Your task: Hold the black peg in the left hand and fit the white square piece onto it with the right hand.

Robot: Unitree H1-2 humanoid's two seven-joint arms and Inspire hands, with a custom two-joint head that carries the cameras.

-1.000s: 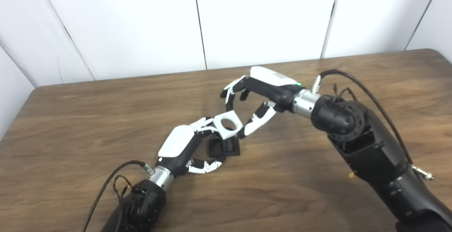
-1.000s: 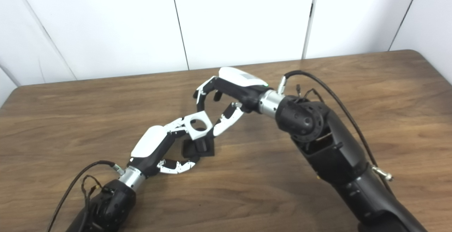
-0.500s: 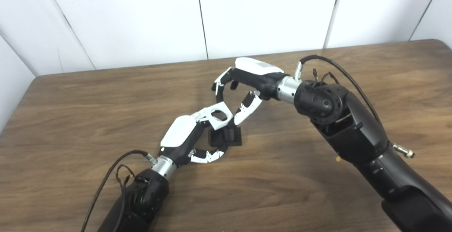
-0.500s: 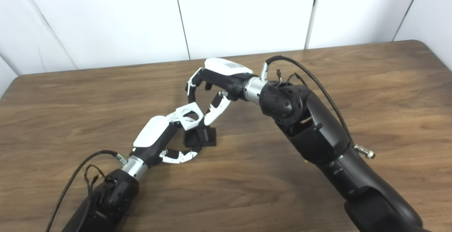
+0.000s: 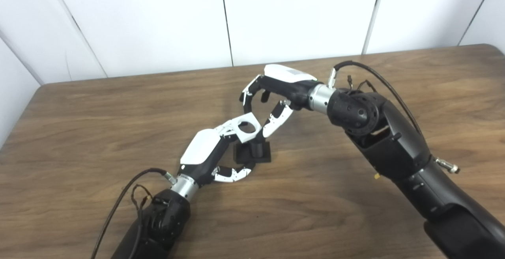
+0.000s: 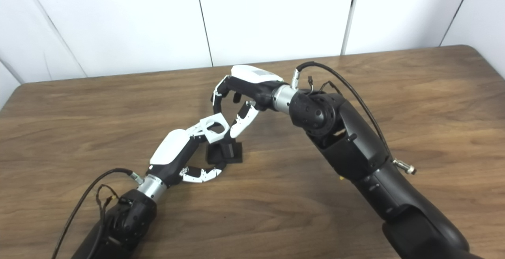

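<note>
brown wood-grain table (image 5: 79,140) fills the view; both my arms come in from the bottom edge and meet near its middle.

nearest: my left hand (image 5: 205,154), white-backed, lies low over the table. its thumb curls along the near side of the black peg (image 5: 252,150), and its upper fingers (image 5: 227,127) reach up to the left edge of the white square piece (image 5: 245,127). whether the left hand truly clamps the peg's base, i cannot tell; it cups round it, touching or nearly so.

black peg: square base flat on the table, short round post upright from it.

white square piece: sits tilted over the top of the post, its round hole facing up and toward the camera. how far the post has entered the hole is hidden.

beyond that: my right hand (image 6: 240,97) arches over from the far right. its thumb (image 5: 276,119) presses the piece's right edge and a long finger (image 5: 246,101) comes down to its far corner, so the right hand pinches the piece.

farthest: white panelled wall (image 5: 296,14) behind the table's back edge.
</note>
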